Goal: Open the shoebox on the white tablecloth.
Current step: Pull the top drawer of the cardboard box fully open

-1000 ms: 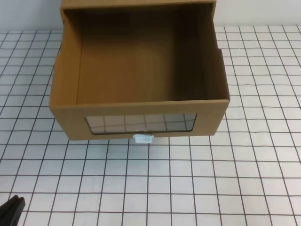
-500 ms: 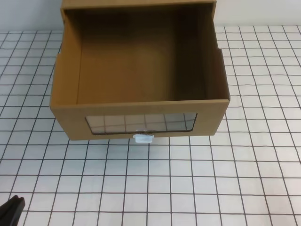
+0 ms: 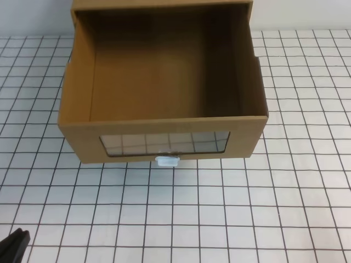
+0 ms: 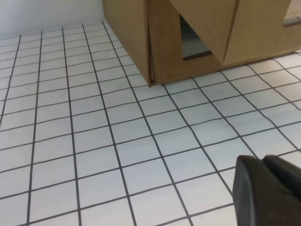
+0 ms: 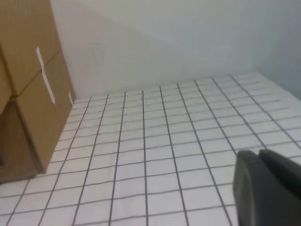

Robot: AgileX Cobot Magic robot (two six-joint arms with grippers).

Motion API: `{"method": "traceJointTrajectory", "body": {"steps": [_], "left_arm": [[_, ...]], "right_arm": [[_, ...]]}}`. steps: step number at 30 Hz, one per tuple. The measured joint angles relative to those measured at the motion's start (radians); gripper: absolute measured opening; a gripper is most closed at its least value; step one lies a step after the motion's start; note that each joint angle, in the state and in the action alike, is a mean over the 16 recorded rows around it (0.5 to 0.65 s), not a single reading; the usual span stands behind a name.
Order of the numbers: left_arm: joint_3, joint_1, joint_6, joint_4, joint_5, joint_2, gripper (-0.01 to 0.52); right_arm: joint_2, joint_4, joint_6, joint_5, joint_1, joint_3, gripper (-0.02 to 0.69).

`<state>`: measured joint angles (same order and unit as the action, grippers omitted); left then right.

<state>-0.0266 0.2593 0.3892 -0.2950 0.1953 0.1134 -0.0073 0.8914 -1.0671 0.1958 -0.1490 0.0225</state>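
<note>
The brown cardboard drawer-style shoebox sits on the white grid-lined tablecloth, its drawer pulled well out and empty, white pull tab facing forward; nothing has shifted over the last second; the left gripper and right gripper rest shut, holding nothing, well apart from it; the opening looks complete.

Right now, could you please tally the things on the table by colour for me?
Brown: 1, the shoebox, drawer pulled out.
White: 2, the white tablecloth and the pull tab.
Black: 2, the left gripper and right gripper.
Total: 5
</note>
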Motion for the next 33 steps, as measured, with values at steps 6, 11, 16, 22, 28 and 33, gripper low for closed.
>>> {"method": "traceJointTrajectory", "body": {"steps": [6,11,16,22,28,33], "left_arm": [[0.000,0.000,0.000,0.000,0.001,0.000,-0.002],[0.000,0.000,0.000,0.000,0.002,0.000,-0.002],[0.000,0.000,0.000,0.000,0.002,0.000,-0.002],[0.000,0.000,0.000,0.000,0.002,0.000,-0.002],[0.000,0.000,0.000,0.000,0.002,0.000,-0.002],[0.000,0.000,0.000,0.000,0.002,0.000,-0.002]], "right_arm": [[0.000,-0.406,0.437,0.039,0.000,0.000,-0.013],[0.000,-0.723,0.817,0.083,0.000,0.000,-0.013],[0.000,-0.861,1.026,0.117,0.000,0.000,-0.013],[0.000,-0.874,1.077,0.147,0.000,0.000,-0.013],[0.000,-0.871,1.083,0.160,0.000,0.000,-0.013],[0.000,-0.872,1.085,0.161,0.000,0.000,-0.013]]}}
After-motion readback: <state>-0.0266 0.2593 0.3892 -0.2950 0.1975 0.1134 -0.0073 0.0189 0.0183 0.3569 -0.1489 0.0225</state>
